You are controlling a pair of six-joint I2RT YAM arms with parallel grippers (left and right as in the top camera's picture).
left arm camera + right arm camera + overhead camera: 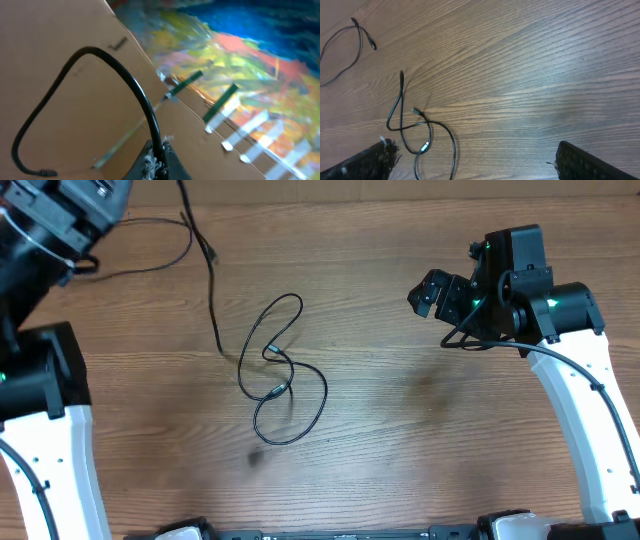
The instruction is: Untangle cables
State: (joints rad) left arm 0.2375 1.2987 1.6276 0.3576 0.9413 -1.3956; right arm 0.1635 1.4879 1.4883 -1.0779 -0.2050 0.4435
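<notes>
Left fingers [175, 172] at the bottom edge of the left wrist frame, pinched shut on a thin black held cable [135, 85]. From the pinch, an arch up and to the left, then down to a small plug at lower left, all against brown cardboard. Right fingers [367, 162] spread wide in the two lower corners of the right wrist frame, between them part of a looped black cable on the wood-grain desk [530, 75].

In the middle of the overhead frame, a looped cable [287, 372] flat on the desk, crossed over itself in a rough figure-eight, with two small plugs near the crossing. Same loops at lower left of the right wrist frame. Just left of them, a long cable [211, 290] down from the top edge; touching or not, cannot tell.
</notes>
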